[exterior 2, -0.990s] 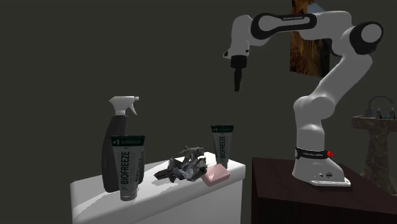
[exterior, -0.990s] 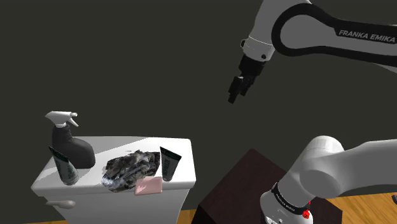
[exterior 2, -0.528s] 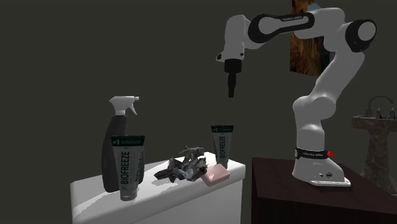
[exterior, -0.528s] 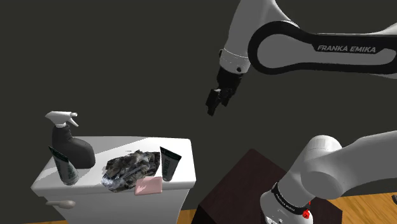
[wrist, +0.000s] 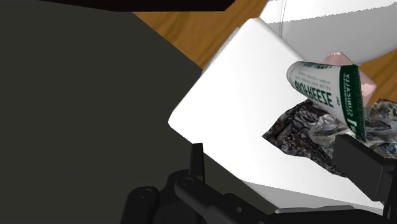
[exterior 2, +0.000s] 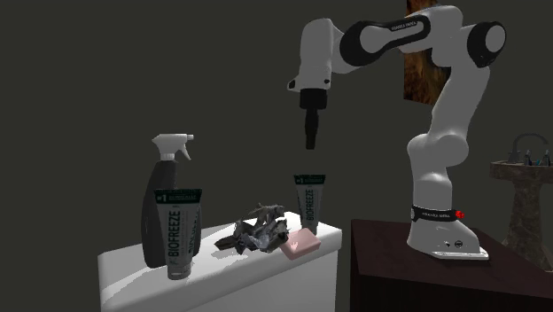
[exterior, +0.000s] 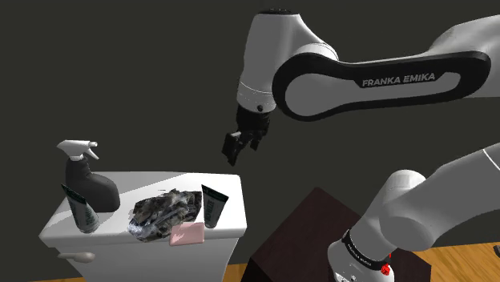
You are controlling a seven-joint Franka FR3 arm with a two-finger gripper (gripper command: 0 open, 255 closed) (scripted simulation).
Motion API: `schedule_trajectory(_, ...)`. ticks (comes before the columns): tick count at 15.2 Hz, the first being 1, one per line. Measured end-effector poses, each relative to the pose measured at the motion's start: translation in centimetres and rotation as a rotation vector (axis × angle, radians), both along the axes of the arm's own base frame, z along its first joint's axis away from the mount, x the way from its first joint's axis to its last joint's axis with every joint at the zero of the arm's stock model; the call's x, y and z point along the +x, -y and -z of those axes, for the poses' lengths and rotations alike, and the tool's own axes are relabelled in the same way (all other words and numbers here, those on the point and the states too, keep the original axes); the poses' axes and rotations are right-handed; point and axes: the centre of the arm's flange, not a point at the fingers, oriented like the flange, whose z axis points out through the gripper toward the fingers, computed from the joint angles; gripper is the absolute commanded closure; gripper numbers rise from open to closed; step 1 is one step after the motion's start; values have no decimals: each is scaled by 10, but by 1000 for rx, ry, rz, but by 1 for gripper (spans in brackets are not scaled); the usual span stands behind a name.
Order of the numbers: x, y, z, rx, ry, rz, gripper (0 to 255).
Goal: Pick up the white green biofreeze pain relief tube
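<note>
Two white and green Biofreeze tubes stand cap-down on a white toilet tank (exterior: 160, 179) (exterior 2: 221, 276). One tube (exterior: 213, 206) (exterior 2: 309, 202) (wrist: 331, 94) is near the tank's end closest to the arm. The other tube (exterior: 81, 209) (exterior 2: 178, 233) stands at the far end, in front of a spray bottle. My gripper (exterior: 232, 150) (exterior 2: 311, 140) (wrist: 273, 153) hangs in the air above the near end of the tank, a little above the near tube. Its fingers stand apart, open, with nothing between them.
A dark spray bottle (exterior: 90, 183) (exterior 2: 164, 191) with a white trigger, a crumpled dark grey thing (exterior: 164, 212) (exterior 2: 257, 236) and a pink bar (exterior: 188, 233) (exterior 2: 301, 244) share the tank top. My dark stand (exterior: 300, 232) (exterior 2: 416, 275) is beside the tank. A sink (exterior 2: 527, 168) stands further off.
The arm has swung toward the shoulder view's left and lower, bringing the gripper from beside the tank to above its near end. Nothing on the tank has moved.
</note>
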Motion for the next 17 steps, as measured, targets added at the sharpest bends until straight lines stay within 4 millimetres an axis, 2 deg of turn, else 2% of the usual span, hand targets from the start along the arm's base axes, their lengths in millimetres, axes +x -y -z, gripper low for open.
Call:
schedule_trajectory(8,25,-99,40,-18,-3,-9,0)
schedule_trajectory(11,26,-111,53,-20,-4,-10,0)
schedule_trajectory(17,25,-113,85,-20,-4,-10,0)
